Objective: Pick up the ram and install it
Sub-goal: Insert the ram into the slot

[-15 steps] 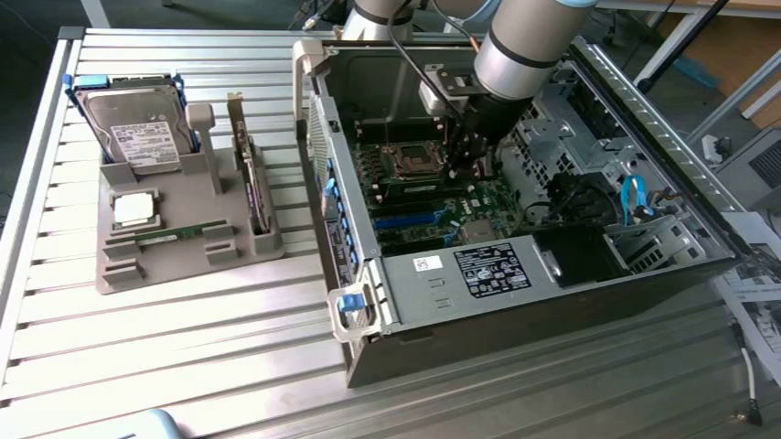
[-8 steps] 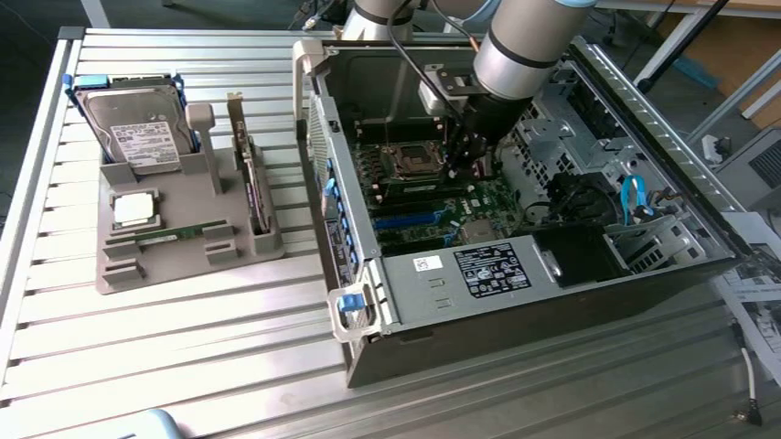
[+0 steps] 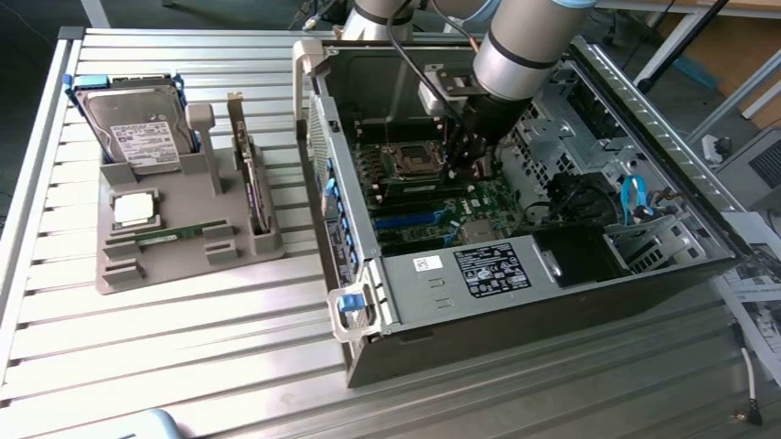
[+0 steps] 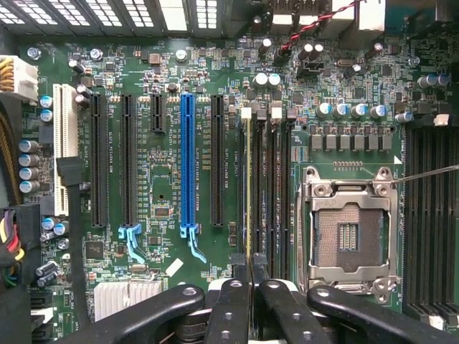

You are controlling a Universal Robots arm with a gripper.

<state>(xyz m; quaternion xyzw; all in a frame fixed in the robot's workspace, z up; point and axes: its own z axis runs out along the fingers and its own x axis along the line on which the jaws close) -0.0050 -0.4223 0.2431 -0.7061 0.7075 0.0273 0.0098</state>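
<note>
In the wrist view the ram [image 4: 249, 186] shows edge-on as a thin strip with a yellowish line. It stands along the first of the black memory slots [image 4: 269, 179], beside the open processor socket [image 4: 349, 229]. My gripper [image 4: 249, 264] is shut on the ram's near end, with its two black fingers [image 4: 231, 301] pressed close on either side. From the exterior view the gripper [image 3: 467, 174] reaches down inside the open computer case [image 3: 537, 274], just over the motherboard [image 3: 427, 206]. Whether the ram is fully seated in the slot cannot be told.
A grey holder [image 3: 183, 261] on the slatted table holds a hard drive [image 3: 141, 128], a silver processor chip [image 3: 134, 208], a standing expansion card [image 3: 252, 187] and another thin green stick [image 3: 165, 236]. Case walls, a drive cage [image 3: 573, 137] and blue cables [image 3: 635, 197] surround the arm.
</note>
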